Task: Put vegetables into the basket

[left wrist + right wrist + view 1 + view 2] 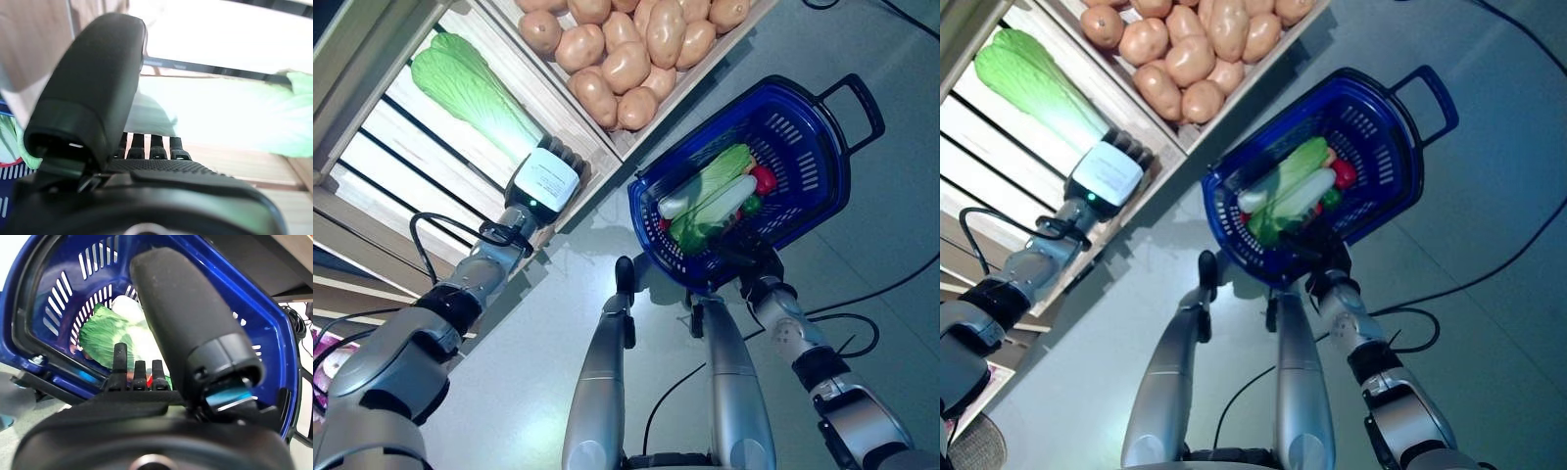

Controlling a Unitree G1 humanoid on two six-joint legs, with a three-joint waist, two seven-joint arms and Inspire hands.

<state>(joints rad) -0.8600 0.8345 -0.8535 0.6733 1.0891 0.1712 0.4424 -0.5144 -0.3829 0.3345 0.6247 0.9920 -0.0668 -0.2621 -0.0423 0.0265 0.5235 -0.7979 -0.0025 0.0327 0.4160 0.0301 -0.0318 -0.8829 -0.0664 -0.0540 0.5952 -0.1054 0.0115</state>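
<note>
My left hand [546, 181] is up at the wooden stand, open, its straight fingers [146, 147] at the white base of a long green napa cabbage [470, 88] that lies on a slatted shelf. The blue basket [832, 166] stands on the floor. In it lie two green napa cabbages with white bases [710, 201], a red vegetable [764, 179] and a small green one [751, 204]. My right hand [749, 259] is open at the basket's near rim, its fingers [139, 374] straight and pointing into the basket.
The wooden stand [607, 147] with its crates and slatted shelves runs along the left and top, close to the basket's far left side. The basket's black handle [862, 103] sticks out on its far side. Grey floor [891, 225] lies to the right.
</note>
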